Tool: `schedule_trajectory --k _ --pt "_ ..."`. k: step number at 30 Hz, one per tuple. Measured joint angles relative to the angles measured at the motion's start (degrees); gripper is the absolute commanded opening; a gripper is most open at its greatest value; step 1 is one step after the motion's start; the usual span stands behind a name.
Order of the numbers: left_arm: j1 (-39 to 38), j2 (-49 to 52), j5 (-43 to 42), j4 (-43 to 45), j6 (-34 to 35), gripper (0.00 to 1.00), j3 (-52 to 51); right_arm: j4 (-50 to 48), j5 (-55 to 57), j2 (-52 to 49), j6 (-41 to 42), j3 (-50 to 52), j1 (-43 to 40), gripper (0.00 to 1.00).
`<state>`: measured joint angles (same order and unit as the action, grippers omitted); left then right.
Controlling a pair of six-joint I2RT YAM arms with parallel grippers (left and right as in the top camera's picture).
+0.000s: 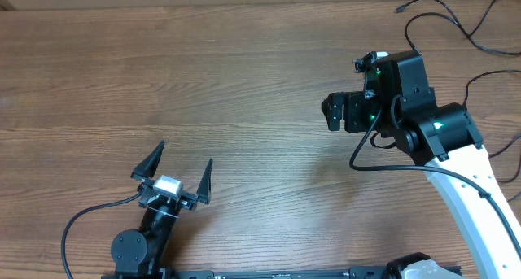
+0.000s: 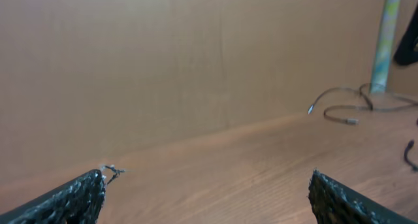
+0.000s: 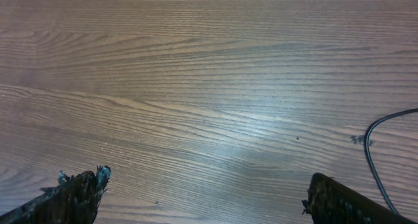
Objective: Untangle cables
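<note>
The cables lie as thin black cords in loose loops at the table's far right corner, one plug end pointing left. In the left wrist view the cables show far off at the right, with a silver tip. My left gripper sits near the front left, open and empty, far from them; its fingertips stand wide apart over bare wood. My right gripper hovers right of centre, below and left of the cords, open with nothing between its fingers.
More thin black cord runs along the right edge. The right arm's thicker black cable loops beside its wrist, and a black cord shows at the right of the right wrist view. A pale pole stands behind the cords.
</note>
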<state>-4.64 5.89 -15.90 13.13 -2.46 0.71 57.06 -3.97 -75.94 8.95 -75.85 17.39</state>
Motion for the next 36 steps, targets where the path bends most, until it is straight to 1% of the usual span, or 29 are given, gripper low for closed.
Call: schedule_trajectory --k 4,6,11,23,36 --pt "1.4 -3.2 0.2 -4.2 0.6 1.00 -0.2 0.0 0.0 0.0 0.0 0.0 0.0 1.00" --pt "1.8 -4.7 0.7 -7.8 0.6 1.00 -0.2 0.0 0.0 0.0 0.0 0.0 0.0 1.00" --pt "1.8 -5.0 3.2 -16.1 0.8 1.00 -0.2 0.0 0.0 0.0 0.0 0.0 0.0 1.00" --pt "1.8 -5.1 8.9 -17.0 0.8 1.00 -0.2 0.0 0.0 0.0 0.0 0.0 0.0 1.00" --pt "1.8 -5.1 9.3 -17.0 0.8 1.00 -0.2 0.0 0.0 0.0 0.0 0.0 0.0 1.00"
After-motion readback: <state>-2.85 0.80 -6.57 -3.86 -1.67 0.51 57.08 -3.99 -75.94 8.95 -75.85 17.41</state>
